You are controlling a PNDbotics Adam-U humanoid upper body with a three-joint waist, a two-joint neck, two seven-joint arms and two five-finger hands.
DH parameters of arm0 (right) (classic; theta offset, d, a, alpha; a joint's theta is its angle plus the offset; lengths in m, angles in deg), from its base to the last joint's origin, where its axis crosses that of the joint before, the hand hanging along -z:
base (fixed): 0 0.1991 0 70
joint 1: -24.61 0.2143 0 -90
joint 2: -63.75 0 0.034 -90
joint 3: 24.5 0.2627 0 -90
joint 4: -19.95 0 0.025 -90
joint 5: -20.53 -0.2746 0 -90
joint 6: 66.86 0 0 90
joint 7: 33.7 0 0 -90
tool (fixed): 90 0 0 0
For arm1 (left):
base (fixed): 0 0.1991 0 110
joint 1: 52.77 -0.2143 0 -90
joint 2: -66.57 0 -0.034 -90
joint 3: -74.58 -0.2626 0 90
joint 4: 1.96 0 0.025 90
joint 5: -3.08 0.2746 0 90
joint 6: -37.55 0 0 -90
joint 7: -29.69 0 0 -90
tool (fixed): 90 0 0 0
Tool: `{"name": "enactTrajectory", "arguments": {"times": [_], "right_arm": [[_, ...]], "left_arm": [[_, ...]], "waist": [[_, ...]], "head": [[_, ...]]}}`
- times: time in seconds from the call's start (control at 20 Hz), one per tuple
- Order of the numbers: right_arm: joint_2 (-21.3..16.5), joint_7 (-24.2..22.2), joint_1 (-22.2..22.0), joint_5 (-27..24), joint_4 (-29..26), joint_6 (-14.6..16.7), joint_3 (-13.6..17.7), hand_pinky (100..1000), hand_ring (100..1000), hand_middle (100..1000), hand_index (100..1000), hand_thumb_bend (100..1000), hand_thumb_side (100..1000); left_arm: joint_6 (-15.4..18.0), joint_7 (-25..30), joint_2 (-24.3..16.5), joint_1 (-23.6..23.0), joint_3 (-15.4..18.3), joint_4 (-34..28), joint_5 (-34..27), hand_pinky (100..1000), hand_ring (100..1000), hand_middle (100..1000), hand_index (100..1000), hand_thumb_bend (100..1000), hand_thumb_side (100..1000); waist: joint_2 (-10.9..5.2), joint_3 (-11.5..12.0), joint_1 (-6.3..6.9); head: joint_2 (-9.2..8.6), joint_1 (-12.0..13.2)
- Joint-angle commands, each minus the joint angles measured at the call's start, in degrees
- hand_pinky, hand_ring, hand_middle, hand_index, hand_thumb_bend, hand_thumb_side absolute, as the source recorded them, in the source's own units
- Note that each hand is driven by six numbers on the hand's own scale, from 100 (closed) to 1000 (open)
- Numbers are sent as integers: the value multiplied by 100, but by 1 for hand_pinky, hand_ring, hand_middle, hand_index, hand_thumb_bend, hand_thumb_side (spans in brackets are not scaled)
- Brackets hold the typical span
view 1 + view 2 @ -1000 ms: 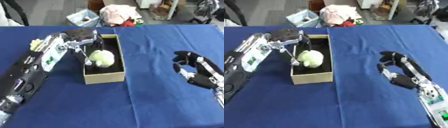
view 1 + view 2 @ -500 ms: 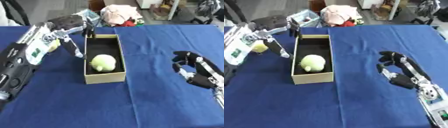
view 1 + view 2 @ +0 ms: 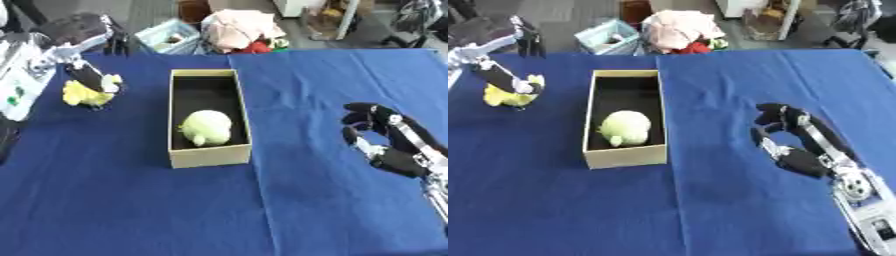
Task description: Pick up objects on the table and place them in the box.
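A tan box (image 3: 210, 155) with a dark inside stands left of the middle of the blue table (image 3: 131, 210). A pale green plush (image 3: 207, 127) lies in its near half. To the box's left a yellow plush toy (image 3: 86, 95) sits on the cloth. My left hand (image 3: 75, 29) hangs over that toy at the far left, open, with its dark thumb in front of the toy in view, not touching it. My right hand (image 3: 398, 161) rests at the right, well away from the box, fingers relaxed and holding nothing.
Beyond the table's far edge stand a light blue basket (image 3: 171, 37) and a heap of pink, white and red cloth (image 3: 241, 27). The cloth has a fold line running down the middle, right of the box.
My left hand has left the box, where it let go of the green plush, and swung left and outward to the yellow toy. The right hand has stayed put.
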Motion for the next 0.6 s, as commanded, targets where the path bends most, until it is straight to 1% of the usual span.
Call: {"name": "enactTrajectory", "arguments": {"times": [0.05, 0.2, 0.4, 0.6], "right_arm": [[-164, 32, 31, -15, -61, 3, 69, 729, 770, 662, 864, 232, 525], [-156, 33, 31, -22, -63, 3, 71, 729, 770, 662, 864, 230, 527], [-159, 37, 24, -33, -60, -2, 74, 729, 770, 662, 864, 230, 528], [-144, 31, 32, -45, -64, 0, 68, 729, 770, 662, 864, 229, 528]], "left_arm": [[-42, -85, -217, 65, 240, 341, 230, 625, 485, 476, 622, 517, 100], [-132, -187, -183, 78, 411, 732, 482, 625, 487, 479, 625, 501, 100], [-256, -342, -131, 111, 590, 1152, 711, 627, 496, 490, 637, 523, 100], [-336, -457, -59, 156, 703, 1431, 892, 629, 501, 496, 644, 533, 100]], "waist": [[-98, 6, -3], [-90, 7, -18], [-75, 4, -30], [-60, -10, -33]], "head": [[-77, -33], [-74, -42], [-67, -45], [-64, -38]]}}
